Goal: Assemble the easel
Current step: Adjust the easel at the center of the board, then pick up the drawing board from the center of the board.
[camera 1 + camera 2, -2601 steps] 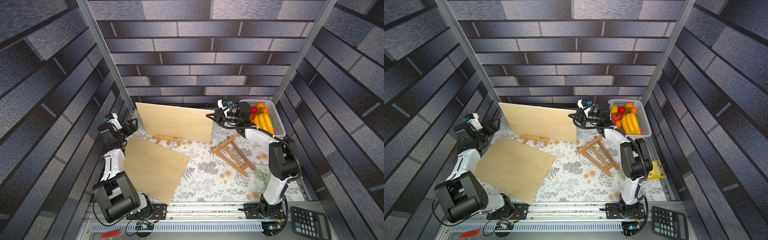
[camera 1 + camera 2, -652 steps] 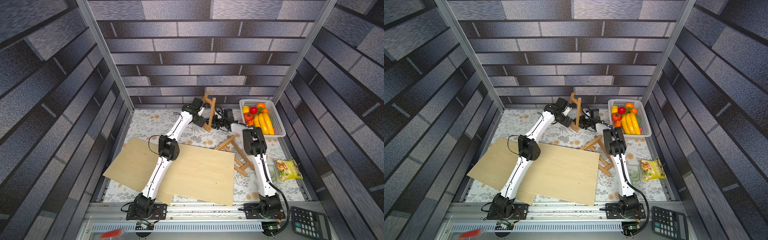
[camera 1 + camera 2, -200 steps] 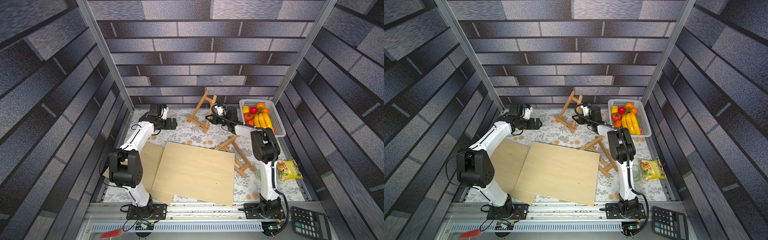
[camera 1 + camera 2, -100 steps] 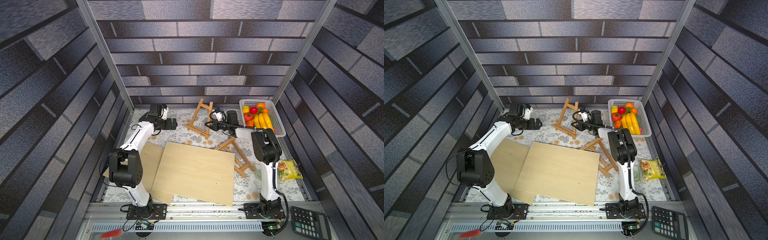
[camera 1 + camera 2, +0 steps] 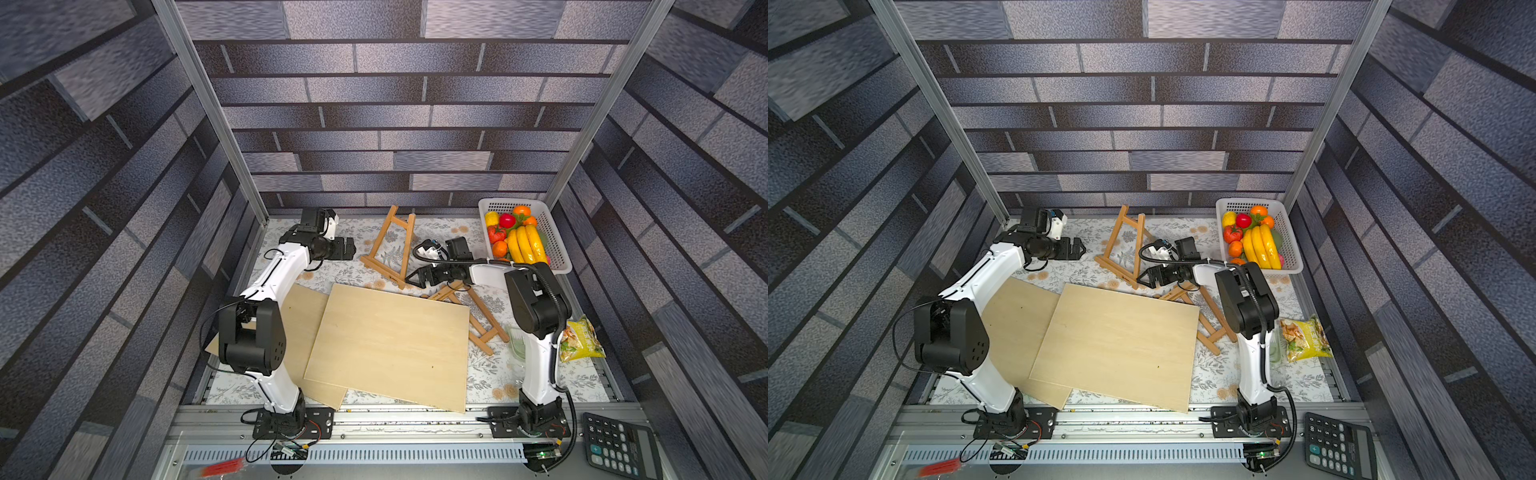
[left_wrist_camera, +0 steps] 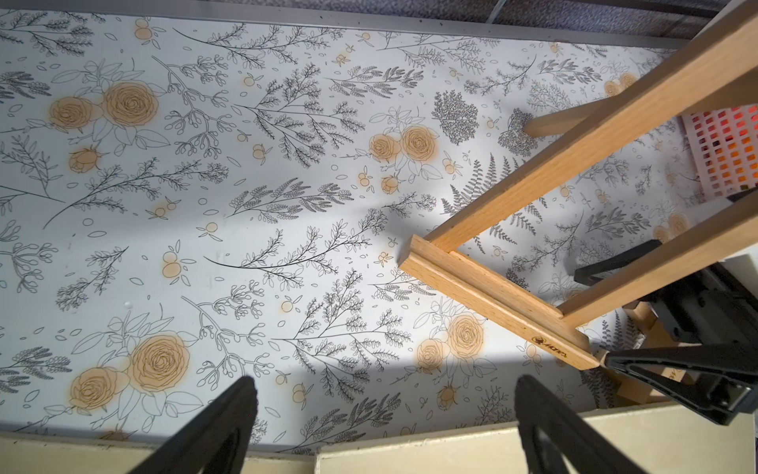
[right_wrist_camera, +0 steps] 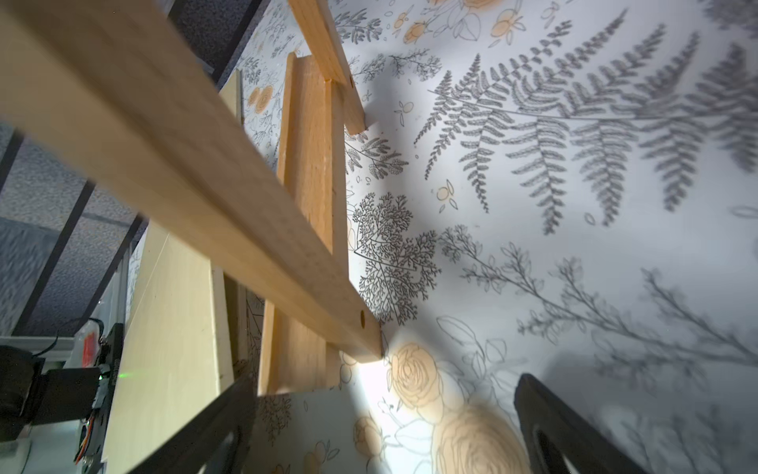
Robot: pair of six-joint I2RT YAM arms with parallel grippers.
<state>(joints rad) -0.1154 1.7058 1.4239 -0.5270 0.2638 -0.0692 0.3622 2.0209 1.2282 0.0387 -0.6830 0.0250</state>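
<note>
A small wooden easel [image 5: 390, 245] [image 5: 1123, 245] stands upright by itself on the floral table at the back middle. My right gripper [image 5: 411, 279] [image 5: 1144, 279] is open just beside the near end of its tray bar, holding nothing. In the right wrist view the easel's leg [image 7: 205, 184] and tray [image 7: 307, 205] rise just ahead of the right gripper [image 7: 385, 394]. My left gripper [image 5: 351, 249] [image 5: 1081, 250] is open to the left of the easel, a short gap away. In the left wrist view the easel [image 6: 512, 295] is ahead of the empty left gripper [image 6: 383, 394].
A second easel [image 5: 473, 316] lies flat under the right arm. A large plywood board [image 5: 390, 345] overlaps a smaller board [image 5: 303, 332] at the front. A white fruit basket [image 5: 552, 232] is at the back right. A snack bag [image 5: 582, 338] lies right and a calculator [image 5: 619, 446] sits off the table.
My right gripper has moved down, opened and let go of the easel. The easel stays standing. The left arm has moved sideways.
</note>
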